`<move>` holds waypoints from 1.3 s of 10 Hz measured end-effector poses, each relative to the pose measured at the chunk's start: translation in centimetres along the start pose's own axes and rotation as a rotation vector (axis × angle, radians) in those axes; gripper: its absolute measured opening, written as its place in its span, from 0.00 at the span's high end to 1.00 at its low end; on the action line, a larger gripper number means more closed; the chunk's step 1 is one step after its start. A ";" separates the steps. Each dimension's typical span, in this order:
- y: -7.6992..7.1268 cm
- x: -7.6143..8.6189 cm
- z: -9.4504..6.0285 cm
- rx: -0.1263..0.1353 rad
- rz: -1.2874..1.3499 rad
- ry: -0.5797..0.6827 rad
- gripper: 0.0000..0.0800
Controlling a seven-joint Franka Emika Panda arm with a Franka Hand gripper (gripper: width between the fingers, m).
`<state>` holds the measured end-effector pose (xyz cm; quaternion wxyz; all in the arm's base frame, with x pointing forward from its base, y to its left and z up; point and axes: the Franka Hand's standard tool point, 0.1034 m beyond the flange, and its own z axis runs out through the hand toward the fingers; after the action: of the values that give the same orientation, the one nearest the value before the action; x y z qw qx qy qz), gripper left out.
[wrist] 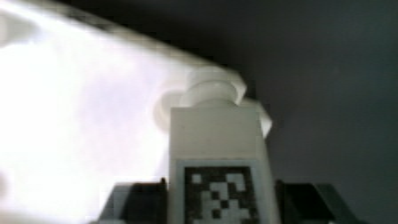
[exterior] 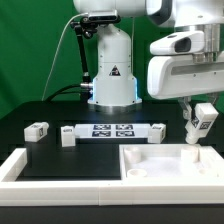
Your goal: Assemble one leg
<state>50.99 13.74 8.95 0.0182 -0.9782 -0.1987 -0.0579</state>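
Note:
My gripper (exterior: 196, 128) is shut on a leg (exterior: 200, 117), a small white post with a black-and-white marker tag, and holds it tilted, peg end down, just above the far right part of the large white square tray-like piece (exterior: 170, 166). In the wrist view the leg (wrist: 217, 150) is between my dark fingers (wrist: 139, 200), its round peg end over the blurred white tray piece (wrist: 89, 110). Three other legs lie on the black table: one (exterior: 37, 130) at the exterior view's left, one (exterior: 68, 135) beside the marker board, one (exterior: 159, 132) right of it.
The marker board (exterior: 112, 131) lies flat in the middle of the table. The arm's white base (exterior: 113, 70) stands behind it. A white L-shaped frame (exterior: 40, 170) runs along the front and left edge.

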 end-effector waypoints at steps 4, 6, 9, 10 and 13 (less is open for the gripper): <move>0.7 0.4 0.1 -0.017 -0.053 0.194 0.64; 1.8 2.6 -0.8 -0.021 -0.061 0.184 0.64; 1.8 3.1 -0.6 -0.021 -0.061 0.197 0.64; 1.8 3.1 -0.7 -0.022 -0.062 0.203 0.64; 3.6 3.6 -0.9 -0.041 0.014 0.346 0.64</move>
<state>55.56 11.73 10.18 0.0327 -0.9552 -0.1846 -0.2292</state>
